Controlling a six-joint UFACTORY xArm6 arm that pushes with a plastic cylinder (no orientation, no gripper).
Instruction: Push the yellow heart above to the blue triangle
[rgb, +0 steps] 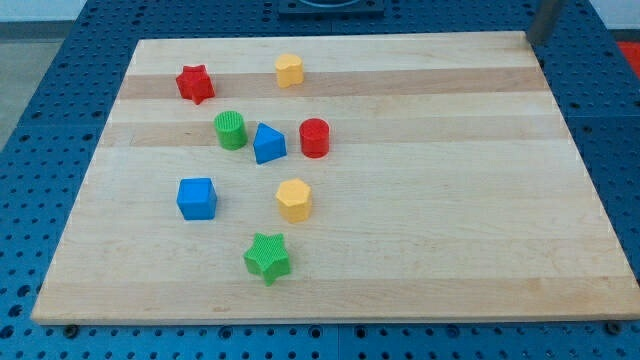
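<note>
The yellow heart (289, 70) lies near the view's top, left of centre. The blue triangle (268, 144) lies below it, a short gap away, between a green cylinder (230, 130) on its left and a red cylinder (314, 138) on its right. My rod enters at the view's top right corner, blurred, with my tip (532, 40) at the board's far right top edge. The tip is far to the right of all the blocks and touches none.
A red star (195, 84) lies left of the yellow heart. A blue cube (197, 198), a yellow pentagon-like block (294, 200) and a green star (267, 258) lie below the triangle. The wooden board (480, 220) rests on a blue perforated table.
</note>
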